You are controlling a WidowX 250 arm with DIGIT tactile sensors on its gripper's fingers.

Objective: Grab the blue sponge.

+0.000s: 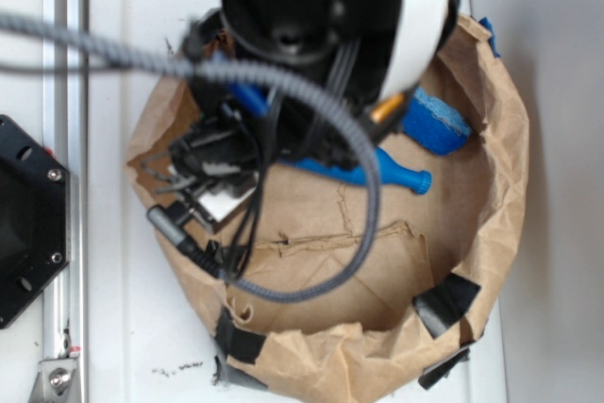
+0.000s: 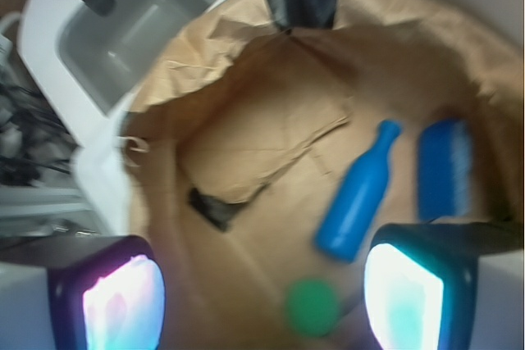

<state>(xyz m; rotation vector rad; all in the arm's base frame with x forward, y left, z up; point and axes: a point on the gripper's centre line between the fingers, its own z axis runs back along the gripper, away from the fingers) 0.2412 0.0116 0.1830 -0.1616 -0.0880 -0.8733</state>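
Gripper (image 2: 262, 297) spread wide, holding nothing, above the paper bag (image 2: 246, 145). Blue sponge (image 2: 445, 168) lies on the bag floor just beside the blue bottle (image 2: 358, 196); green ball (image 2: 312, 306) sits below the fingers.

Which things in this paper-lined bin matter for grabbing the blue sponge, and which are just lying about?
For the job:
- blue sponge, against the bin wall
- pincer, open above the bin, holding nothing

Just lying about:
- blue bottle, beside the sponge
- green ball
- brown paper bin
- sink, outside the bin
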